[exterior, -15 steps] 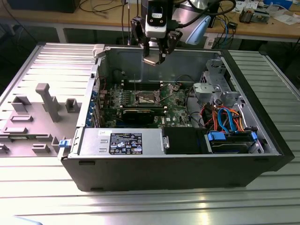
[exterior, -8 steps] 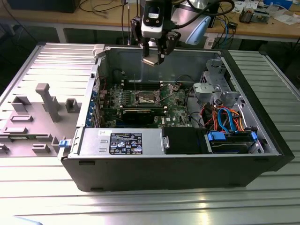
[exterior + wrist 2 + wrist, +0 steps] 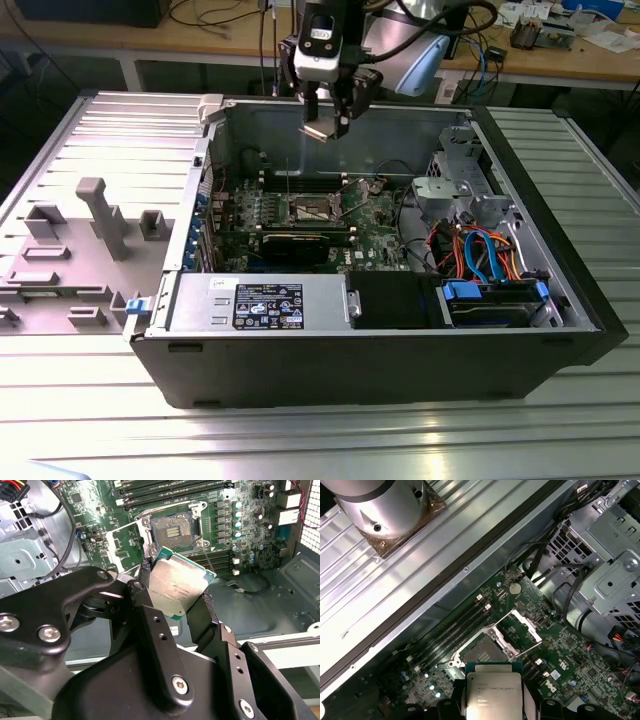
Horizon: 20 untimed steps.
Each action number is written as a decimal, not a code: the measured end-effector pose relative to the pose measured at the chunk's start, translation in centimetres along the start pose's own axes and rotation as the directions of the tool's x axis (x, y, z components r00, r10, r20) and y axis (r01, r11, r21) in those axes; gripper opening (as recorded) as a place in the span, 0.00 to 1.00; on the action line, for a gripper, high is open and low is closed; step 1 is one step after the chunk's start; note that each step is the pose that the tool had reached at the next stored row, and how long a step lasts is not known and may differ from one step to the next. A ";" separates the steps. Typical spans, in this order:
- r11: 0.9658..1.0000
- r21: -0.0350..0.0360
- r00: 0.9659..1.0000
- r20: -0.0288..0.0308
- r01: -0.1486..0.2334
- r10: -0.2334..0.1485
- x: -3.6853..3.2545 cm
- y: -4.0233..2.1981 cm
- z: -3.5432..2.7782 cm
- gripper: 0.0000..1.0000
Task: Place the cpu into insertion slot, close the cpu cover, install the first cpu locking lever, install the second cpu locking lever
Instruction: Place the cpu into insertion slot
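Observation:
My gripper (image 3: 326,126) hangs above the open computer case, shut on the cpu (image 3: 314,132), a flat square chip with a silver top. In the second wrist view the cpu (image 3: 177,584) sits tilted between the two black fingers (image 3: 144,591), well above the green motherboard (image 3: 235,545). The insertion slot (image 3: 172,530) lies below it, uncovered, with a dark rim. The cpu cover (image 3: 125,544), a silver frame, stands flipped open beside the slot. In the first wrist view the cpu (image 3: 492,692) hovers close to the slot (image 3: 482,652), with the open cover (image 3: 524,627) past it.
Long memory slots (image 3: 455,627) flank the socket. A long black card (image 3: 300,243) lies across the board. A power supply (image 3: 260,300) and a drive bay with blue and orange cables (image 3: 490,285) fill the case front. Grey plastic fixtures (image 3: 95,225) stand at the exterior view's left.

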<state>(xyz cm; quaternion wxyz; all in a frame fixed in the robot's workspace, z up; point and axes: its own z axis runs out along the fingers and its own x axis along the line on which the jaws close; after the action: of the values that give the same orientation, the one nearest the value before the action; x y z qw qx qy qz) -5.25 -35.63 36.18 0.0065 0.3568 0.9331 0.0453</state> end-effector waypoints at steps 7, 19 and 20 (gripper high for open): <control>0.998 -0.001 0.998 0.006 -0.064 0.064 0.17 -0.17 0.12 0.54; 0.990 -0.004 0.990 0.013 -0.143 0.143 0.33 -0.33 0.30 0.54; 0.989 -0.004 0.988 0.013 -0.151 0.151 0.34 -0.34 0.32 0.54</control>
<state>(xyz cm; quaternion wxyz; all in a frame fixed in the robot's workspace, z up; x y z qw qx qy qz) -5.72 -35.63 35.83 0.0100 0.4268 0.9032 0.0446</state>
